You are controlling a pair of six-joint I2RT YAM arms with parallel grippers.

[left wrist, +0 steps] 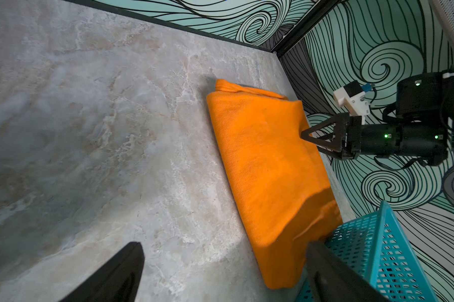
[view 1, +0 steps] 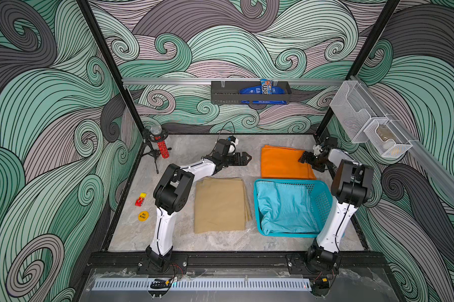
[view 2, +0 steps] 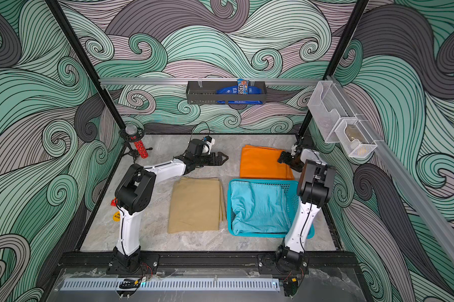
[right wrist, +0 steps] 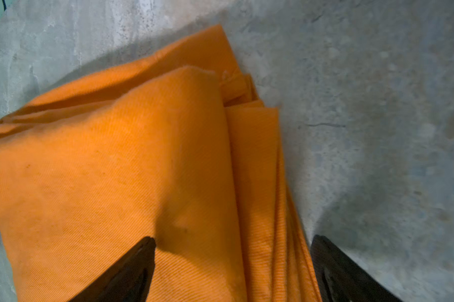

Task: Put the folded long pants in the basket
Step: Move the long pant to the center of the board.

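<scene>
Although three folded garments are in view, we find one of them stowed: the light blue pants (view 1: pixel 283 206) lie inside the teal basket (view 1: pixel 324 201). They are slightly rumpled and cover its left and middle part, leaving the perforated bottom bare along the right wall. The basket stands on the right side of the marble-patterned tabletop (view 1: pixel 184 240), just beside the right arm (view 1: pixel 338 222).

The orange pants (view 1: pixel 280 163) lie flat-folded on the tabletop directly behind the basket. Their near edge runs just beside the basket's far rim, and we cannot tell whether the two touch. The tan pants (view 1: pixel 220 205) lie flat-folded on the tabletop to the left of the basket, apart from it, near the left arm (view 1: pixel 165 227).

The left gripper (view 1: pixel 247 158) hangs over bare tabletop just left of the orange pants. In the left wrist view its fingers (left wrist: pixel 124 274) stand spread wide and hold nothing.

The right gripper (view 1: pixel 304 157) sits at the right edge of the orange pants. In the right wrist view its fingers (right wrist: pixel 137 272) stand spread wide, one over the cloth and one over the tabletop beside the layered fold edge. We cannot tell whether either finger touches the cloth.

A red toy car (view 1: pixel 140 199) and a yellow disc (view 1: pixel 143 216) lie at the left edge of the tabletop, well apart from the garments.
</scene>
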